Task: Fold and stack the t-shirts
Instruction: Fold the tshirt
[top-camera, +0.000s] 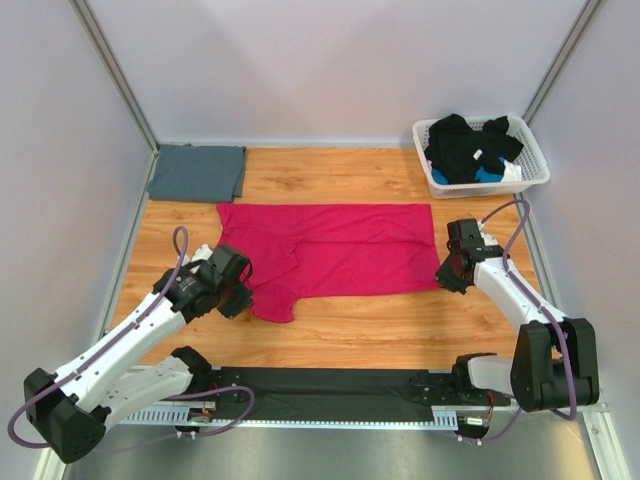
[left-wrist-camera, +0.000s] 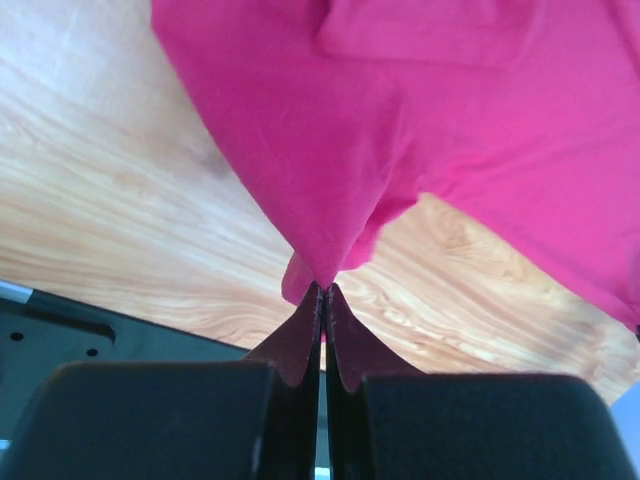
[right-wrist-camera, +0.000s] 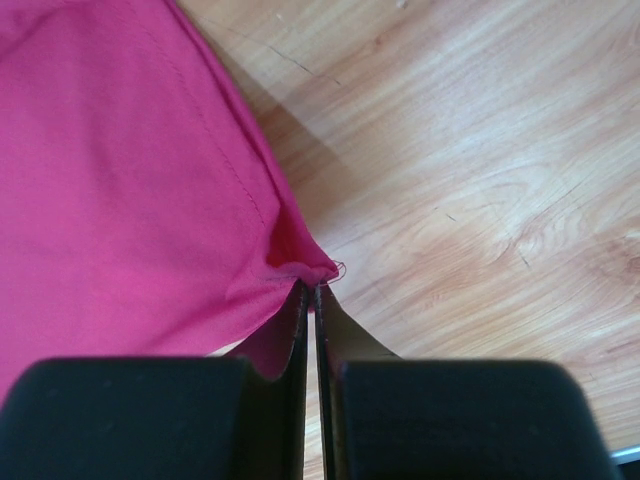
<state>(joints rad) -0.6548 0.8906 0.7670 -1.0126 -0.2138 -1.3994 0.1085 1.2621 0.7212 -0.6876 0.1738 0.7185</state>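
Note:
A magenta-pink t-shirt (top-camera: 340, 248) lies spread across the middle of the wooden table. My left gripper (top-camera: 243, 290) is shut on its near left part; the left wrist view shows the cloth (left-wrist-camera: 400, 130) pinched at the fingertips and lifted off the wood. My right gripper (top-camera: 443, 272) is shut on the shirt's near right corner (right-wrist-camera: 300, 262), raised a little above the table. A slate blue-grey t-shirt (top-camera: 197, 171) lies folded flat at the far left corner.
A white lattice basket (top-camera: 534, 174) with black and blue clothes stands at the far right. A black strip (top-camera: 330, 385) runs along the near edge between the arm bases. Walls close in the table on the left, back and right.

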